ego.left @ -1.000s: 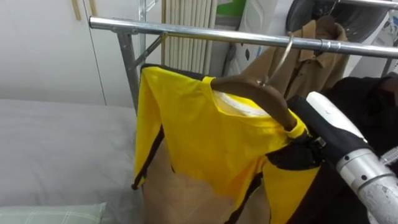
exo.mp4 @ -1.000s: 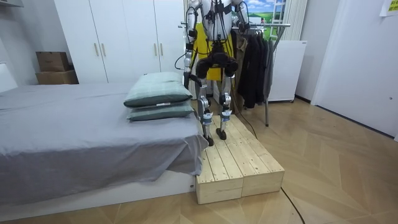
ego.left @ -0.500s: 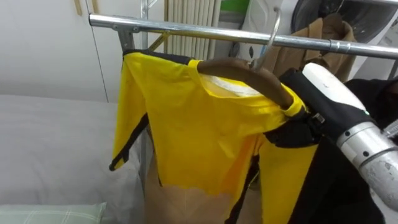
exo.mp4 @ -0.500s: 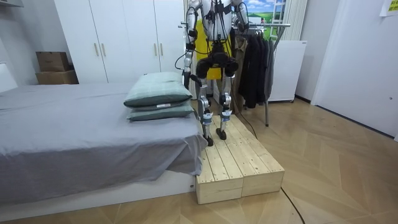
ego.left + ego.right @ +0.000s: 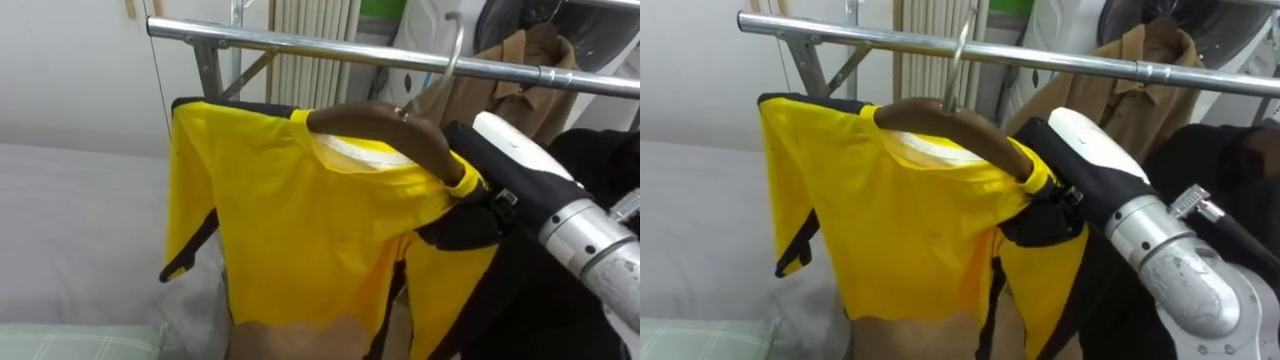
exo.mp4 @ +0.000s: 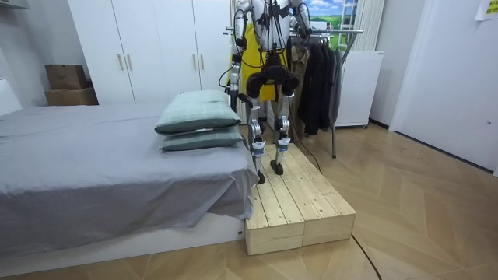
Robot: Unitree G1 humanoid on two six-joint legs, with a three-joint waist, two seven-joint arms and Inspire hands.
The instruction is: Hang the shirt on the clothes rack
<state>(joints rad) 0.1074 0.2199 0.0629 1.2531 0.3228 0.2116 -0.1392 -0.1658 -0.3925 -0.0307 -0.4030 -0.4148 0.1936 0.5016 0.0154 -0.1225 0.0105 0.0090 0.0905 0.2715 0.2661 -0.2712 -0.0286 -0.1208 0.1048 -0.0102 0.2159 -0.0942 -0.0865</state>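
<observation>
A yellow shirt (image 5: 300, 220) with black trim hangs on a brown wooden hanger (image 5: 380, 125), just below the metal rail (image 5: 300, 42) of the clothes rack. The hanger's wire hook (image 5: 452, 45) reaches up across the rail; I cannot tell whether it rests on it. My right arm (image 5: 560, 225) comes in from the lower right to the hanger's right end. Its black hand is in plain view, gripping the hanger through the yellow cloth there. My left hand (image 6: 231, 85) hangs at my side in the room view, too small to read.
A brown coat (image 5: 510, 75) and dark clothes (image 5: 600, 160) hang further right on the rail. The rack's upright (image 5: 207, 75) stands left of the shirt. A grey bed (image 5: 80, 230) with a pillow (image 5: 80, 342) lies to my left. I stand on a wooden platform (image 6: 299, 206).
The hanger with the yellow shirt has moved left along the rail, and its hook now reaches higher, above the rail. My right arm has followed it.
</observation>
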